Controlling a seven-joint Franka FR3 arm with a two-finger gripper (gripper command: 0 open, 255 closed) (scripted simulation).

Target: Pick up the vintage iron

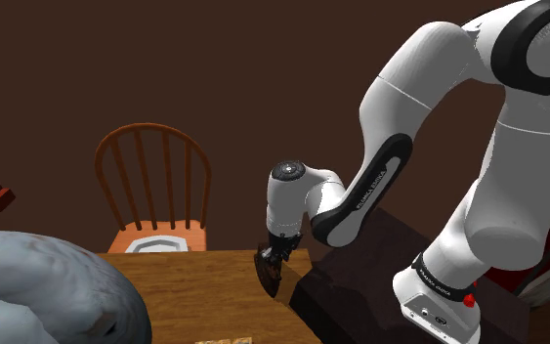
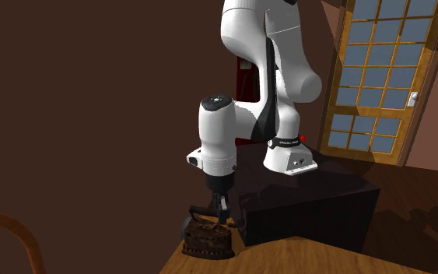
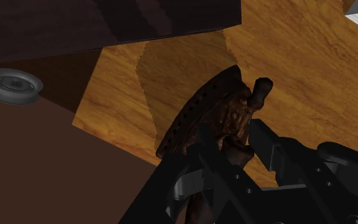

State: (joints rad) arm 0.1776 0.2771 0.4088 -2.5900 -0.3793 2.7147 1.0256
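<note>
Brown, rusty-looking iron (image 2: pixel 207 240) is at the far corner of the wooden table (image 2: pixel 310 261), low in the second exterior view, just left of centre; in the shoulder view it is at the table's right edge, lower middle of frame, just beside the dark stand (image 1: pixel 360 283); it looks tilted there, can't tell whether its base touches the wood; gripper (image 3: pixel 231 143) comes down on it from above, narrow, fingers (image 3: pixel 266 137) clasped on either side of the handle (image 3: pixel 241 111); wrist view has the handle pinched between both fingers, the iron's flat base seen edge-on over the table; white arm (image 1: pixel 400 107) bends from the shoulder view's upper right down to the iron; wooden chair (image 1: pixel 152 186) behind the table, left of centre; grey rounded lump (image 1: pixel 38 288) at lower left; paned door (image 2: pixel 380 78) at the second exterior view's upper right; grey disc (image 3: pixel 15 86) off the table, well apart from the iron.
</note>
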